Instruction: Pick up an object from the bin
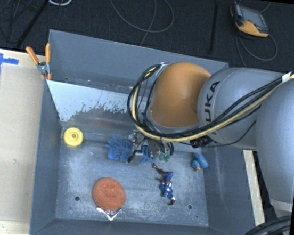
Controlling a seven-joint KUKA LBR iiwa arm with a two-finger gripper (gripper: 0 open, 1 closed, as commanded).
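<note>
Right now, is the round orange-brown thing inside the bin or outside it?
Inside. The orange-brown disc lies flat on the floor of the bin, close to the front wall and well within the rim.

Finding: a robotics laboratory or test cell, not a home or a shop. Grounds follow.

I am an industrial arm [247, 109], silver-grey, lettered KUKA on the casing, with an orange cover [176, 99] at my wrist and bundled cables [226, 125] running along me.

I work over a grey metal bin [92, 104] whose back wall is scuffed and streaked. Its contents are unrelated test pieces: a yellow round piece [73, 137], a rust-brown disc [109, 192], a crumpled blue thing [117, 148], a small blue piece [200, 161] and a dark blue figure [167, 186].

Beyond the bin the floor [190, 36] is dark and strewn with loose cords [134, 10]. An orange-and-black device [249, 20] lies among them.
</note>
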